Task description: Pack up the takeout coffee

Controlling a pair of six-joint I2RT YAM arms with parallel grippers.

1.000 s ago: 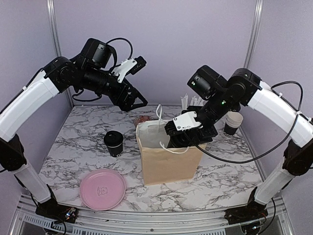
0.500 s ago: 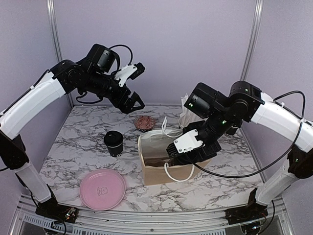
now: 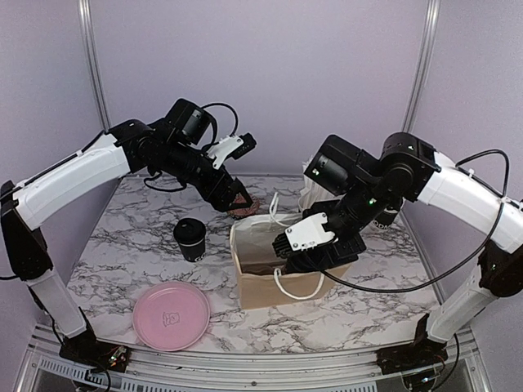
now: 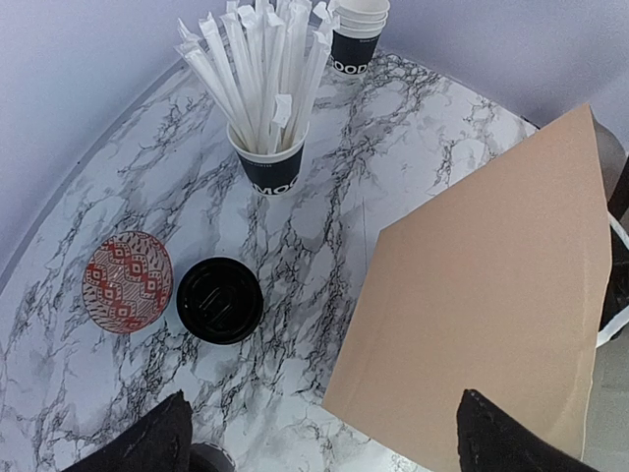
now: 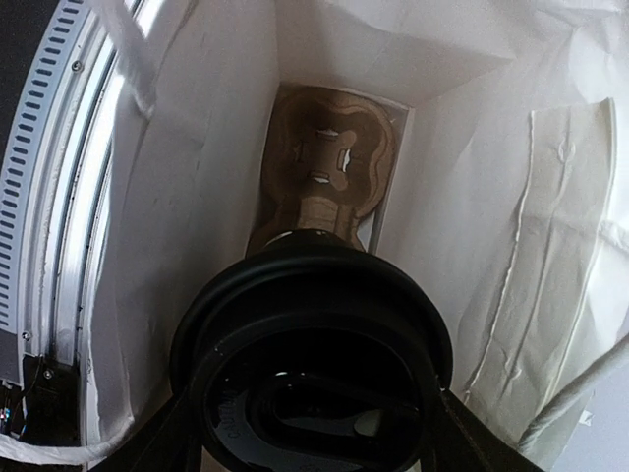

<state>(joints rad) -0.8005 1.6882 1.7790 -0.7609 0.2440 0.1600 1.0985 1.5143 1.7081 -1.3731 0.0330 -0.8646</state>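
Right gripper (image 3: 304,255) at the mouth of the paper bag (image 3: 282,287), fingers clamped around a lidded coffee cup (image 5: 310,374), pulp carrier (image 5: 332,167) beneath, left gripper (image 4: 324,447) spread wide and empty, second lidded cup (image 4: 219,300) below it, left of its fingers.

Left arm (image 3: 73,175): rises from lower left of the top view, elbow high, forearm reaching toward centre frame.
Left end effector (image 3: 237,198): tilted downward, jaws spread wide, nothing between them.
Right arm (image 3: 466,192): arches in from lower right, wrist bent down at centre.
Right end effector (image 3: 298,255): pointing down, fingers clamped either side of a lidded cup (image 5: 314,334).
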